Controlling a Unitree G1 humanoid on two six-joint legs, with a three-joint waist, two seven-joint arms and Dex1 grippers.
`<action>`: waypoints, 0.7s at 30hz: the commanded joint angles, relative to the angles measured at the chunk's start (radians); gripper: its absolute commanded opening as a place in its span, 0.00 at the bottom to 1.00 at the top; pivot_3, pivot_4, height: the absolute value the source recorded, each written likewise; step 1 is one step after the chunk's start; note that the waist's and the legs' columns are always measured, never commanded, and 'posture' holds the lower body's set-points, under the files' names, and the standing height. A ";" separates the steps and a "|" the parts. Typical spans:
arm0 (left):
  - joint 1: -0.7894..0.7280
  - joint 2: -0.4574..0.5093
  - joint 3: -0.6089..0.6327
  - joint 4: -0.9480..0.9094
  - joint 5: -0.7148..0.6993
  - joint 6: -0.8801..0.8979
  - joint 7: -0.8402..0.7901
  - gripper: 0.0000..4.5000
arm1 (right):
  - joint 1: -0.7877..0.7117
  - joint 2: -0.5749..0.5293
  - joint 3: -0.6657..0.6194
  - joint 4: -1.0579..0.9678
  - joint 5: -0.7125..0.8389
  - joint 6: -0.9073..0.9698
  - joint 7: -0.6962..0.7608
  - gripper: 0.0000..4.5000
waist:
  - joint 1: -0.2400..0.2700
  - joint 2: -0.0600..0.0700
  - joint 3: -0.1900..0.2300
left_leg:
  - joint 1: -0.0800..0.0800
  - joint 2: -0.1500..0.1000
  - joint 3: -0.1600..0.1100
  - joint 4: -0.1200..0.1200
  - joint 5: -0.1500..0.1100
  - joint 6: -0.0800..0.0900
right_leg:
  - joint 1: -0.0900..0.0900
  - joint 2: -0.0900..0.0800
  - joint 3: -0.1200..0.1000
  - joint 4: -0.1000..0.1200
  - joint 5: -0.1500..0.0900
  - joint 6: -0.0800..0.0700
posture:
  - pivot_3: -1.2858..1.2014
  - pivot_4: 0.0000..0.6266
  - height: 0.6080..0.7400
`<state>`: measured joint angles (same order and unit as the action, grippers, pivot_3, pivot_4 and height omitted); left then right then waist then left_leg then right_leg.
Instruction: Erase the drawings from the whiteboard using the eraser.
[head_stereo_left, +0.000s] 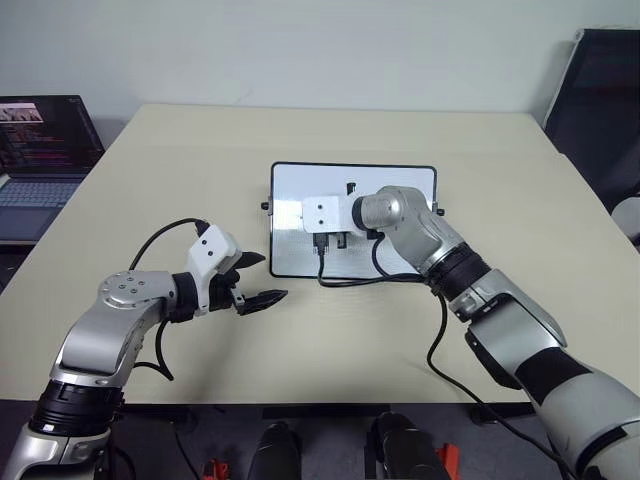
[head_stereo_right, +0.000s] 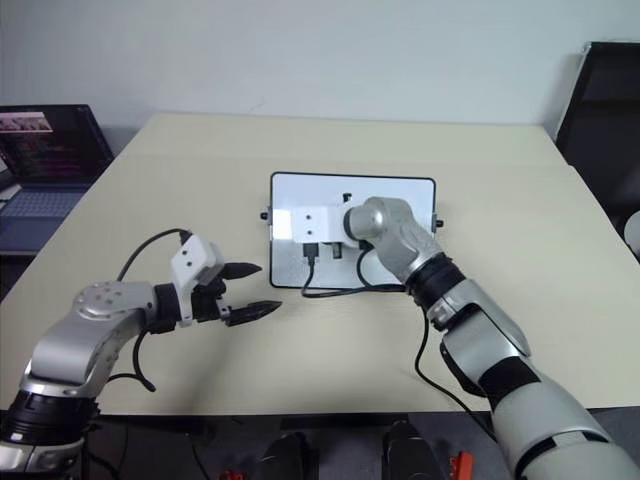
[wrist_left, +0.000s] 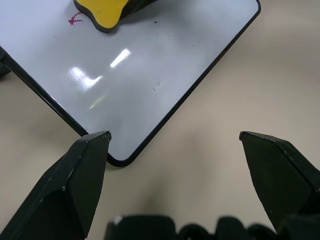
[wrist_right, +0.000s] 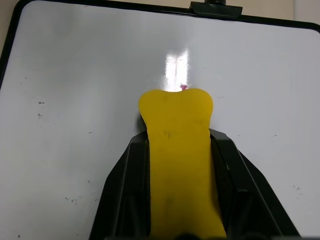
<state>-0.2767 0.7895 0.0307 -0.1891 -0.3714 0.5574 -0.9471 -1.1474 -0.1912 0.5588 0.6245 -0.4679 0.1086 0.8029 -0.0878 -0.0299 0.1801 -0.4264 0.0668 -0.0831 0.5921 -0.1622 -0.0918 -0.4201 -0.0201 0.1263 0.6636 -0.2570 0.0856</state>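
Yellow eraser (wrist_right: 176, 150), waisted shape, dark underside, pinched in right gripper (wrist_right: 177, 165), pressed on glossy whiteboard (head_stereo_left: 400, 180) mid-table. Tiny red drawing remnant (wrist_right: 183, 86) at its tip. Right arm reaches across board; left gripper (head_stereo_left: 258, 282) spread wide, hovering beside board's corner above beige table (head_stereo_left: 150, 160).

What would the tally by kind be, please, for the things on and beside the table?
Whiteboard: 1
Yellow eraser: 1
Red marker trace: 1
Laptop: 1
Table: 1
Total: 5
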 joint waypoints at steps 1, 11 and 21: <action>0.001 0.002 0.012 -0.036 -0.005 -0.009 0.005 1.00 | -0.001 0.043 0.008 0.021 -0.014 -0.001 -0.033 0.25 | -0.001 0.000 0.000 | 0.000 0.000 0.000 0.000 0.000 0.000 | 0.000 0.000 0.000 0.000 0.000 0.000 | 0.52 0.24 1.00; 0.011 0.003 0.019 -0.045 -0.008 -0.006 0.012 1.00 | -0.038 0.072 -0.048 0.139 -0.003 -0.027 -0.152 0.25 | -0.012 0.000 0.000 | 0.000 0.000 0.000 0.000 0.000 0.000 | 0.000 0.000 0.000 0.000 0.000 0.000 | 0.52 0.24 1.00; -0.007 -0.007 0.004 -0.028 -0.004 -0.014 0.011 1.00 | -0.024 0.032 -0.031 0.120 -0.009 -0.036 -0.098 0.25 | -0.007 0.000 0.000 | 0.000 0.000 0.000 0.000 0.000 0.000 | 0.000 0.000 0.000 0.000 0.000 0.000 | 0.52 0.24 1.00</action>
<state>-0.2683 0.7824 0.0306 -0.1987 -0.3723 0.5593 -0.9314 -1.1820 -0.1411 0.5335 0.7264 -0.4579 0.0647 0.7295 -0.0946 -0.0298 0.1802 -0.4264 0.0667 -0.0832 0.5923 -0.1622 -0.0918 -0.4199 -0.0202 0.1262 0.6635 -0.2569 0.0855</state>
